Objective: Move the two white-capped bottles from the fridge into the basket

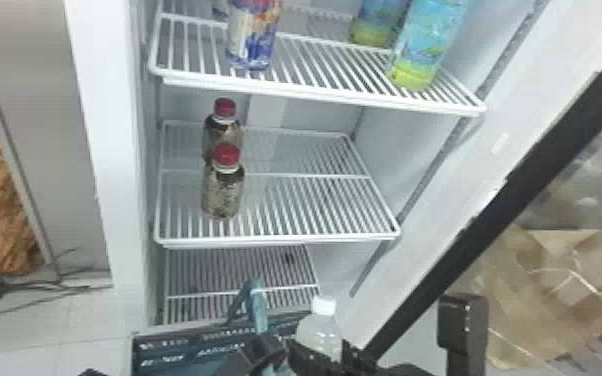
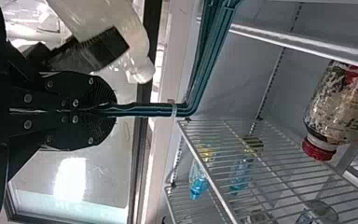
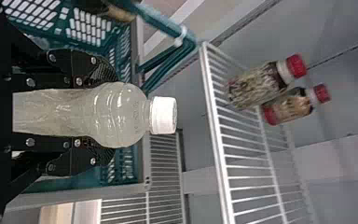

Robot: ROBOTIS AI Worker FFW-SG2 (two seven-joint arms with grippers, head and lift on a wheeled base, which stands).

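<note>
A white-capped bottle (image 1: 317, 330), translucent and filled with something pale and cloudy, is held nearly upright between the right gripper's (image 1: 330, 354) fingers, near the basket. The basket (image 1: 180, 345) is teal plastic with lattice sides, its raised handle (image 1: 258, 307) clasped in the left gripper (image 1: 265, 348), low before the white, wire-shelved fridge (image 1: 115, 150), which stands open.

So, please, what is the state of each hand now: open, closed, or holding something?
Left hand: closed, holding the basket handle.
Right hand: closed around a white-capped bottle.
</note>
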